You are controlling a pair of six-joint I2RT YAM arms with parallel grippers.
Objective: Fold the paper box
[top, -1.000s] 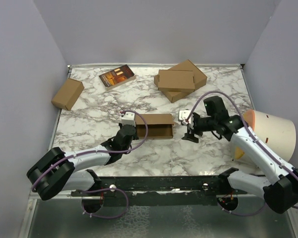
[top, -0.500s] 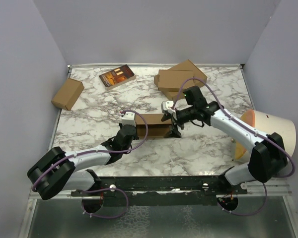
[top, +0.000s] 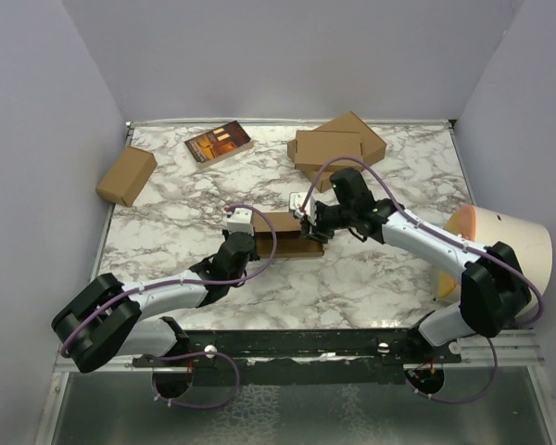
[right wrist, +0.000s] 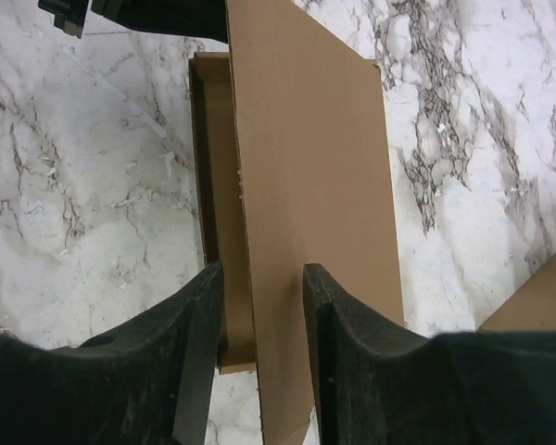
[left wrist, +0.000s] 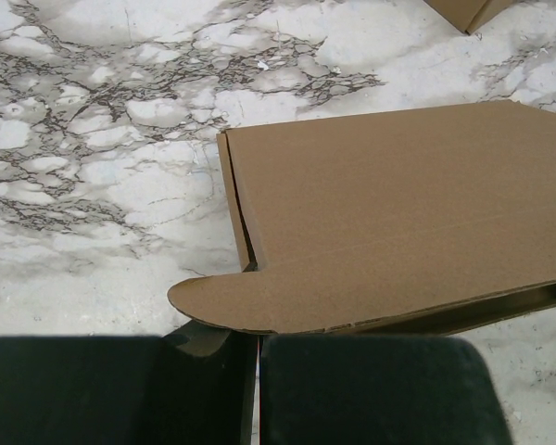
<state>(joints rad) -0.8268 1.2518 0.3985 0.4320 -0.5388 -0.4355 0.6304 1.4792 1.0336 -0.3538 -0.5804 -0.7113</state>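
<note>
The paper box (top: 278, 227) lies in the middle of the marble table as a thin brown cardboard tray with its lid partly raised. My left gripper (top: 246, 245) is at the box's left end. In the left wrist view its fingers (left wrist: 361, 389) are shut together just under the rounded flap of the box (left wrist: 398, 204); nothing shows between them. My right gripper (top: 308, 229) is at the box's right end. In the right wrist view it (right wrist: 262, 273) stands open astride the lid's long edge (right wrist: 306, 139), with one finger over the tray and the other over the lid.
A stacked pair of folded brown boxes (top: 338, 148) sits at the back right, and a small carton (top: 126, 175) at the far left. A dark printed packet (top: 219, 143) lies at the back. An orange and white object (top: 500, 246) stands off the table's right edge.
My right arm has swung left from beside the box onto its right end, and its jaws have narrowed around the lid edge. The left arm has not moved.
</note>
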